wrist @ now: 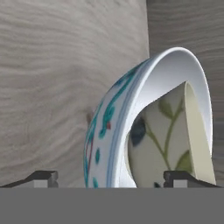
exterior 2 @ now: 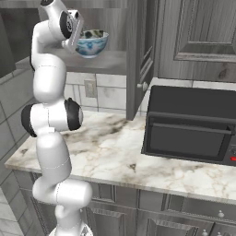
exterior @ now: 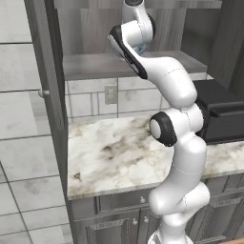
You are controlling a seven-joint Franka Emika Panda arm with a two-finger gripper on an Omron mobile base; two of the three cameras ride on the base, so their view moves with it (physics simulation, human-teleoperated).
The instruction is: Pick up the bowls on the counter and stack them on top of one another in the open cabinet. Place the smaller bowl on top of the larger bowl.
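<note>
Glossy larger bowl (wrist: 131,113), blue-patterned outside, sits on the open cabinet (exterior 2: 113,60) shelf with the leaf-marked smaller bowl (wrist: 170,140) nested inside; gripper (wrist: 111,177) fingers spread, released.

My white arm rises tall and bends forward at the top, wrist high. My hand (wrist: 111,178) is spread, one dark fingertip (wrist: 43,178) on each side, jaws apart.
</note>
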